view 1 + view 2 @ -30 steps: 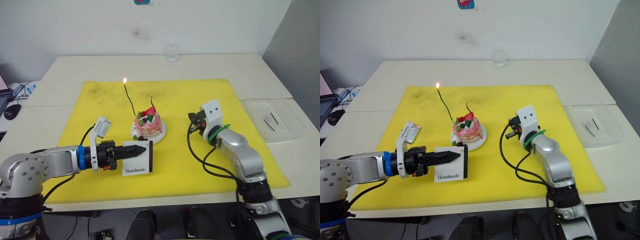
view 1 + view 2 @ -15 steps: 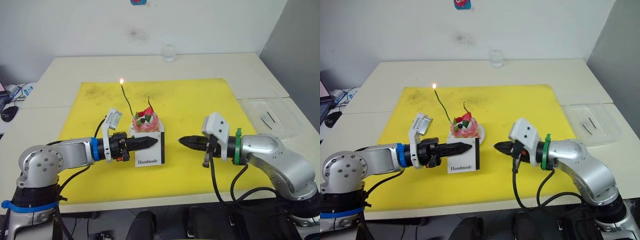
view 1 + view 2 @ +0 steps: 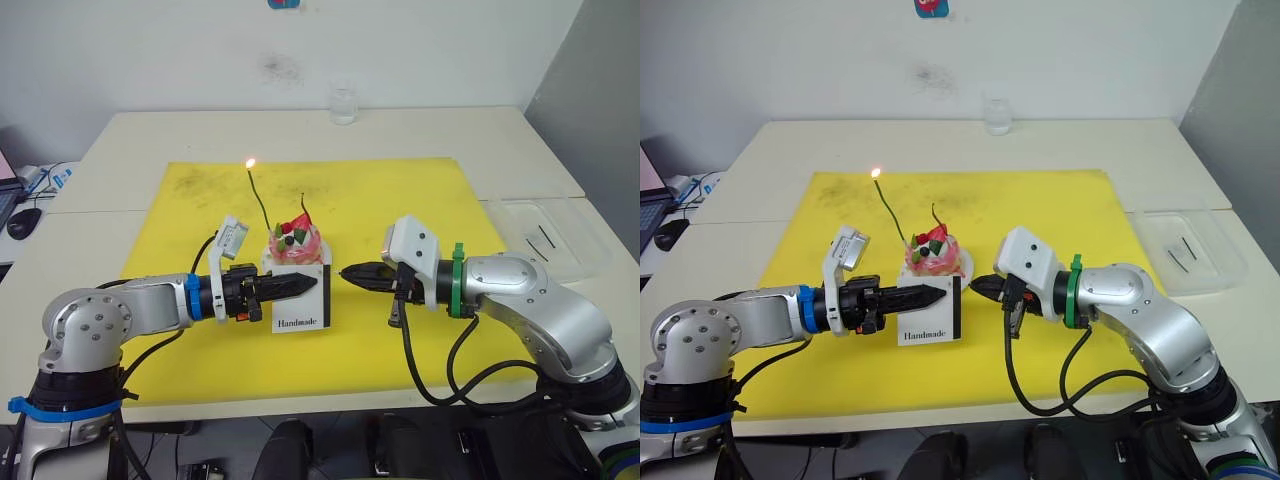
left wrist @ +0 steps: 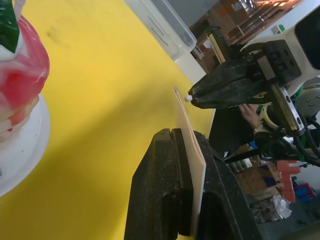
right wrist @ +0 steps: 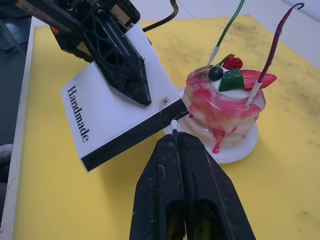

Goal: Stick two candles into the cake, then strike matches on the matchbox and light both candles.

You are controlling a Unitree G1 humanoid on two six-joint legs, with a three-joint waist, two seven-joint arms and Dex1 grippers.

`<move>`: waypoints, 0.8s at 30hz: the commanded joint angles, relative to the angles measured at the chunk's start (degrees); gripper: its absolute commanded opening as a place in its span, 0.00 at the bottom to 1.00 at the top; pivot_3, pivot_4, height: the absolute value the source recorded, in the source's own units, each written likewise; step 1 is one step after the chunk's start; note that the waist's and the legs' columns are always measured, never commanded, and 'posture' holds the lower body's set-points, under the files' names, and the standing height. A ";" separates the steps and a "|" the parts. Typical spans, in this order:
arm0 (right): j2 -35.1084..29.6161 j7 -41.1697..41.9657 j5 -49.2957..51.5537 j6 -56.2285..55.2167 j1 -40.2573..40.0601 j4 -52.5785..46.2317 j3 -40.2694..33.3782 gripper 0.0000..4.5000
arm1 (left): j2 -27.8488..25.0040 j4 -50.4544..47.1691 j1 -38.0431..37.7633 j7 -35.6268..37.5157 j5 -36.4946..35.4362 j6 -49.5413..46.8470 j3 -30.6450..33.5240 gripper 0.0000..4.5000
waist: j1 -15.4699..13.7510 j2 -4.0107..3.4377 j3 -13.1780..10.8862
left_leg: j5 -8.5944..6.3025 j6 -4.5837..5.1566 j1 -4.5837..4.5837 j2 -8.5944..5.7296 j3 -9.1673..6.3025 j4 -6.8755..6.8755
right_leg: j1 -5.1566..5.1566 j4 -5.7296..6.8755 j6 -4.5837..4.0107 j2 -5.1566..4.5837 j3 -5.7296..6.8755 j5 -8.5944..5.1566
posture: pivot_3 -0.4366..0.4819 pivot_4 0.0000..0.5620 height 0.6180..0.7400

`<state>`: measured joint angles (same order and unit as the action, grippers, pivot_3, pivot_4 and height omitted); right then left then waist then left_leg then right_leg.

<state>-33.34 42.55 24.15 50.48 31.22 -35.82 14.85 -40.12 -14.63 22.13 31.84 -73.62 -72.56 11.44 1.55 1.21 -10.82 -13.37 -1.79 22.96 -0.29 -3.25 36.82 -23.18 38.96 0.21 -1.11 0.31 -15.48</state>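
The matchbox (image 3: 300,302) stands upright in front of the cake (image 3: 295,243), with my left gripper (image 3: 312,282) shut on its upper half. My right gripper (image 3: 347,272) is shut on a match (image 5: 174,125). The match's pale head is close to the black strip of the matchbox (image 5: 115,115). In the cake (image 5: 225,107) stand two candles. The green candle (image 3: 258,200) burns with a small flame at its tip. The reddish-brown candle (image 5: 275,45) shows no flame. The cake sits on a small white plate (image 5: 240,150).
A yellow mat (image 3: 400,200) covers the middle of the white table. A clear plastic tray (image 3: 545,240) holding a couple of dark sticks lies at the right. A glass (image 3: 343,103) stands at the far edge. A mouse (image 3: 22,222) lies at the left.
My right gripper rose and moved left until its match was close to the matchbox's strip. My left gripper carried the matchbox up and right, in front of the cake.
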 commanded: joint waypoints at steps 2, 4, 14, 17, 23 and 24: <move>0.08 -0.01 0.02 -0.71 0.98 -1.55 0.94 0.01 | 0.50 -0.26 0.43 0.62 1.37 1.42 -0.15 0.00 | 0.01 0.00 0.00 | 0.00 0.00 0.00 0.00 0.00 0.01 | 0.00 0.01 0.00 0.00 0.00 0.00 | 0.48 0.27 1.00; 0.70 -0.94 -1.42 -1.20 1.29 -0.30 2.12 0.01 | 0.77 -0.31 0.60 0.78 1.48 1.30 -0.24 0.00 | 0.02 0.00 0.00 | 0.00 0.00 -0.01 0.00 0.01 0.02 | 0.00 0.01 0.00 0.00 0.00 0.00 | 0.48 0.27 1.00; 2.05 -1.77 -4.48 -3.37 2.39 2.82 3.91 0.01 | 0.90 -0.49 0.73 0.95 1.54 0.94 -0.32 0.00 | 0.02 0.00 0.00 | 0.00 0.00 0.00 0.00 -0.01 0.00 | 0.00 0.01 0.00 0.00 0.01 0.00 | 0.48 0.27 1.00; 2.11 -1.62 -4.83 -3.54 2.47 3.12 3.80 0.01 | 0.92 -0.58 0.69 0.79 1.39 0.84 -0.25 0.00 | 0.02 0.00 0.00 | 0.00 0.00 0.00 0.00 0.00 0.01 | 0.00 0.01 0.00 0.00 0.00 0.00 | 0.48 0.27 1.00; 2.03 -1.53 -5.85 -4.03 2.43 3.87 4.14 0.01 | 0.98 -0.62 0.94 0.85 1.16 0.72 -0.33 0.00 | 0.02 0.00 0.00 | 0.00 0.00 0.00 0.00 0.00 0.01 | 0.00 0.01 0.00 0.00 0.01 0.00 | 0.48 0.27 1.00; 2.01 -1.51 -5.95 -4.10 2.48 3.99 4.25 0.01 | 0.99 -0.60 1.06 0.92 1.12 0.69 -0.38 0.00 | 0.02 0.00 0.00 | 0.00 0.00 0.00 0.00 0.00 0.01 | 0.00 0.01 0.00 0.00 0.00 0.00 | 0.48 0.27 1.00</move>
<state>-31.33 41.16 18.99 47.29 32.62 -31.28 19.32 -39.05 -14.08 22.15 31.97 -71.63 -72.05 10.52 1.57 1.21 -10.82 -13.37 -1.80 22.96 -0.29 -3.25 36.83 -23.18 38.97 0.21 -1.12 0.31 -15.48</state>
